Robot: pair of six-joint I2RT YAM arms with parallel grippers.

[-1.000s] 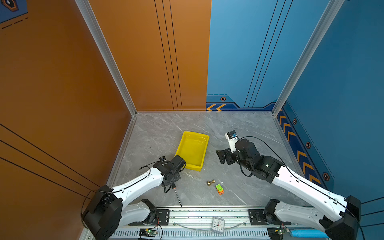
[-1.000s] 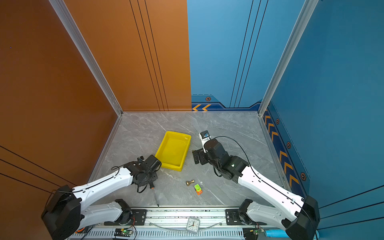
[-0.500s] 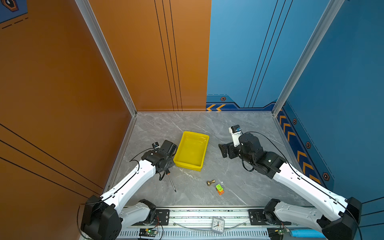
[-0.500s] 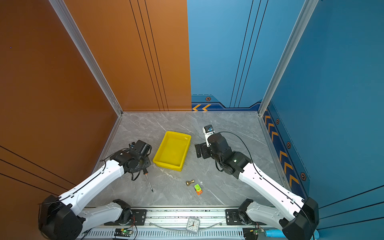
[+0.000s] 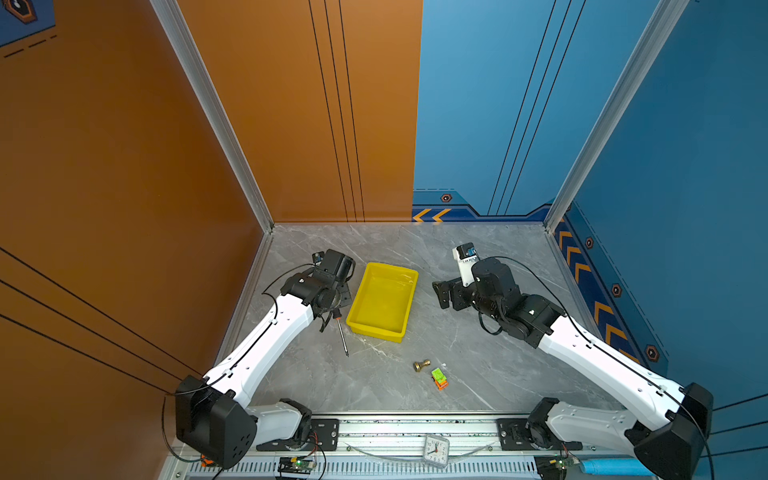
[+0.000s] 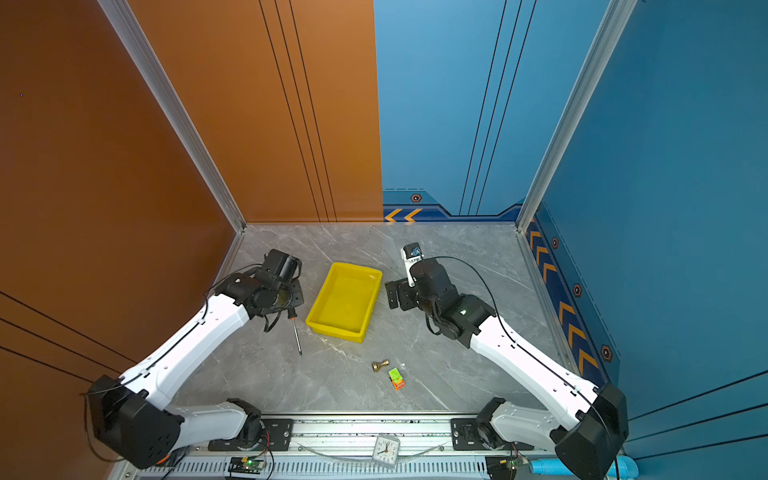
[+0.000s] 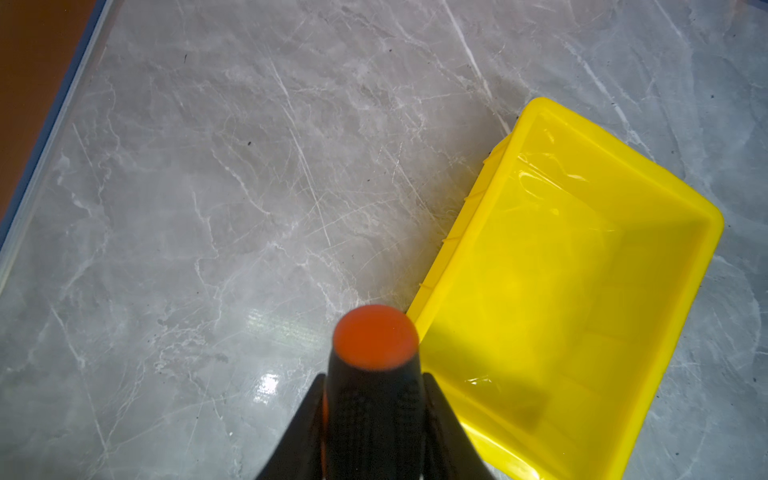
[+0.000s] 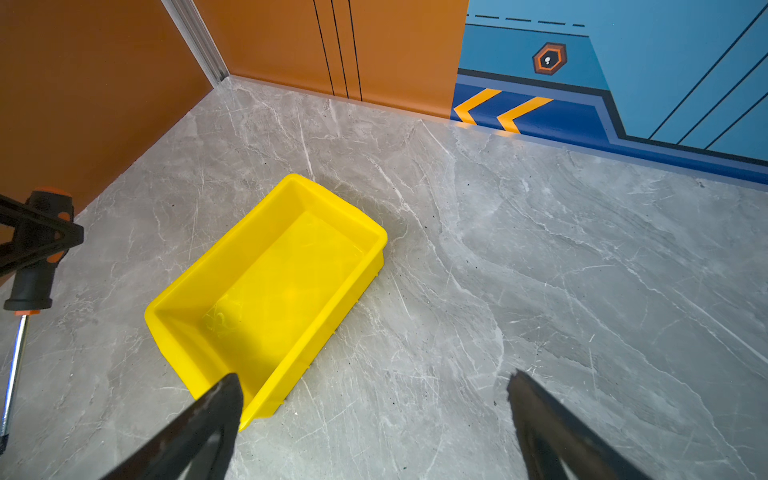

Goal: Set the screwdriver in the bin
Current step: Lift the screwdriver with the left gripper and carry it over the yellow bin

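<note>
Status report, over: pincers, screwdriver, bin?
Left pincer shut on screwdriver; right pincer open, empty. Screwdriver beside bin, not in. Bin empty, nothing blocking.

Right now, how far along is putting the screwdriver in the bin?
Done: the left gripper is shut on the screwdriver handle. In hand: the tool hangs beside the bin, not over it. Left: carry it over the empty bin and release. The right gripper is open.
</note>
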